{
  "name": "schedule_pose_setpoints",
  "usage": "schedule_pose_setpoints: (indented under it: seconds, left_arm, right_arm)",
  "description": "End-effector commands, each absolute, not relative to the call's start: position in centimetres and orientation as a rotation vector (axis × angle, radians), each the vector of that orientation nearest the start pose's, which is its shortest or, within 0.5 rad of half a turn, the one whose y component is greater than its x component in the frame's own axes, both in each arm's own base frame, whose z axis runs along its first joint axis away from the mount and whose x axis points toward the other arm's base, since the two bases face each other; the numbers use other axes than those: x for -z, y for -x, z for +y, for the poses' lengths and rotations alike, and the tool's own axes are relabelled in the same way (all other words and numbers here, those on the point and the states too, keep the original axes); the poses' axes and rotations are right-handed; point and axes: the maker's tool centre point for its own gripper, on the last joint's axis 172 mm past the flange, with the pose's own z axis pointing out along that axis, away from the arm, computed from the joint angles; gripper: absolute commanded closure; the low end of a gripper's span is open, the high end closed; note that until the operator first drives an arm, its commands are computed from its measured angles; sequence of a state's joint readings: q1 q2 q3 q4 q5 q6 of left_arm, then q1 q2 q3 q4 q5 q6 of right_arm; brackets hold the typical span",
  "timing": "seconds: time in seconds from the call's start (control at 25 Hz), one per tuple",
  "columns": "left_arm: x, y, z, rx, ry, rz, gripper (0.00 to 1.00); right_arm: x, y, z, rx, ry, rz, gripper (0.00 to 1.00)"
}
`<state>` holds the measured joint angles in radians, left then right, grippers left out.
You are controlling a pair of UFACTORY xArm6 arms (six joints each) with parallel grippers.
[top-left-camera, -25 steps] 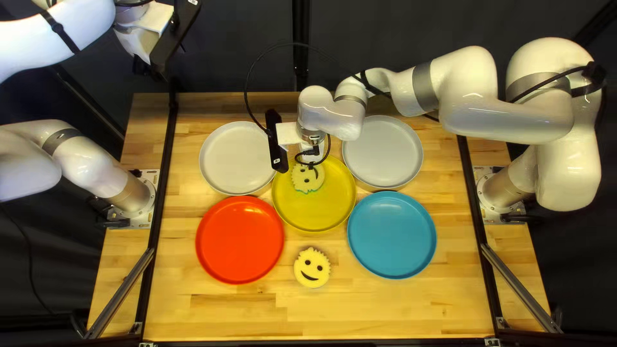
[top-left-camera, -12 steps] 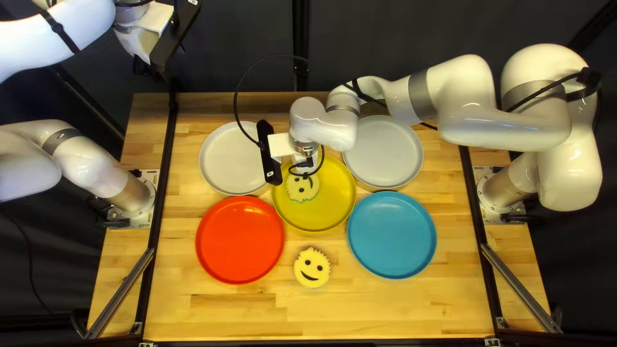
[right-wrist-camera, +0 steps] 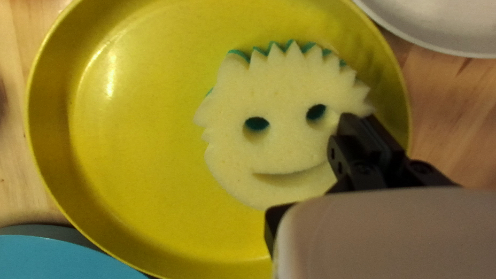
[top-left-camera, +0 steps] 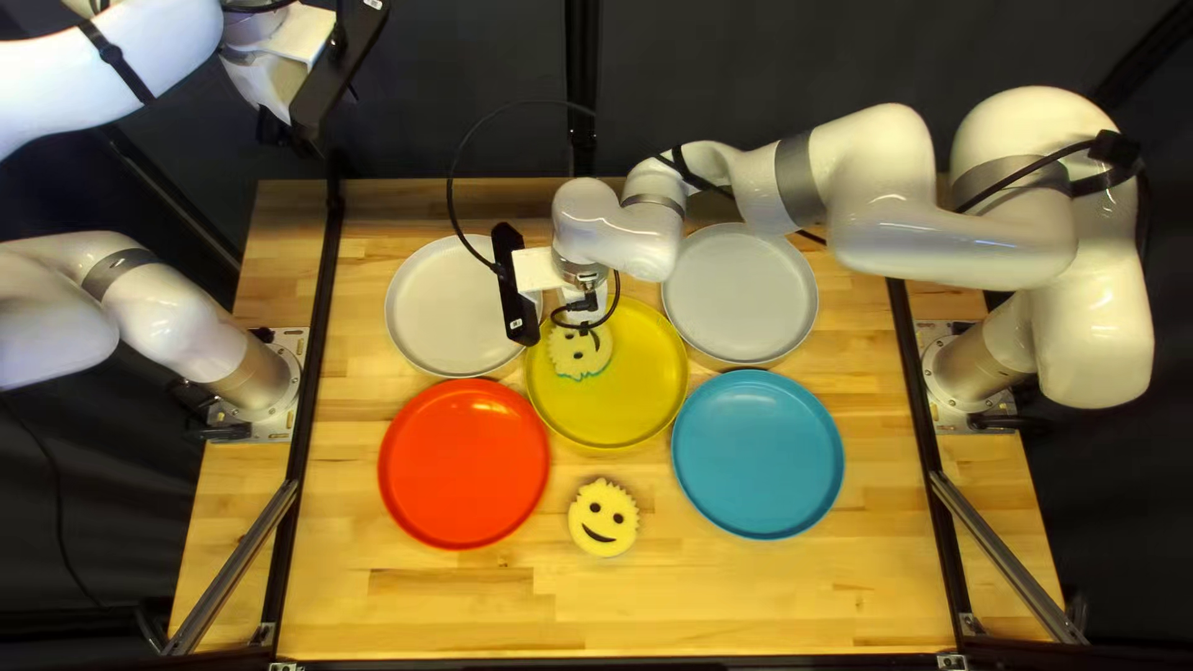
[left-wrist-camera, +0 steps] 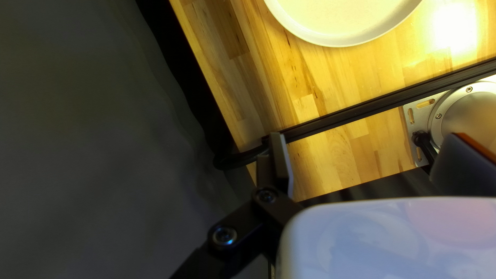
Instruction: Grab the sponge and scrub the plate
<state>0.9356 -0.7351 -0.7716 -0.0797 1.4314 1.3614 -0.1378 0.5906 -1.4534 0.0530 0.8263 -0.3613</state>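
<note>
Right gripper (right-wrist-camera: 357,118), fingers pressed together, is at the edge of a smiley sponge (right-wrist-camera: 281,98) lying on the yellow plate (right-wrist-camera: 129,160); scrubbing seems partly done, with more rubbing and letting go likely left.

So I've got a sponge (top-left-camera: 580,359) on the middle plate (top-left-camera: 636,404), two back plates (top-left-camera: 741,298), two front plates (top-left-camera: 758,457), other sponge (top-left-camera: 604,522) between those on the desk (top-left-camera: 746,603).

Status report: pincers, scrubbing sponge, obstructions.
Left pincer open. Right pincer shut at sponge, grip unclear. Sponge on yellow plate. Spare sponge off plate, not in the way.
</note>
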Motion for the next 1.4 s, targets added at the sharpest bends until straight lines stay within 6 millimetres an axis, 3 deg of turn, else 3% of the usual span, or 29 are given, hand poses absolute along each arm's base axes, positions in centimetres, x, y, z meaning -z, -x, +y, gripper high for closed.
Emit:
schedule_pose_setpoints:
  seconds: [0.04,0.2,0.56,0.72,1.04,1.28,1.4]
  left_arm:
    - [-30.8,-18.9,22.3,0.160,3.034,0.643,0.00]
    - [-30.8,-18.9,22.3,0.160,3.034,0.643,0.00]
    - [-30.8,-18.9,22.3,0.160,3.034,0.643,0.00]
    - [-30.8,-18.9,22.3,0.160,3.034,0.643,0.00]
    - [-30.8,-18.9,22.3,0.160,3.034,0.643,0.00]
    - [-30.8,-18.9,22.3,0.160,3.034,0.643,0.00]
    - [-30.8,-18.9,22.3,0.160,3.034,0.643,0.00]
  right_arm:
    - [-4.4,-60.0,-5.7,0.076,3.103,-0.314,1.00]
    - [-4.3,-60.2,-3.6,0.086,3.110,-0.350,1.00]
    - [-4.5,-58.8,-1.3,0.083,3.125,-0.396,1.00]
    - [-4.6,-58.5,-2.6,0.078,3.132,-0.385,1.00]
    - [-4.4,-57.1,-7.8,0.081,3.122,-0.309,1.00]
    - [-4.6,-56.1,-9.2,0.087,3.124,-0.267,1.00]
    - [-4.7,-56.0,-8.1,0.105,3.124,-0.272,1.00]
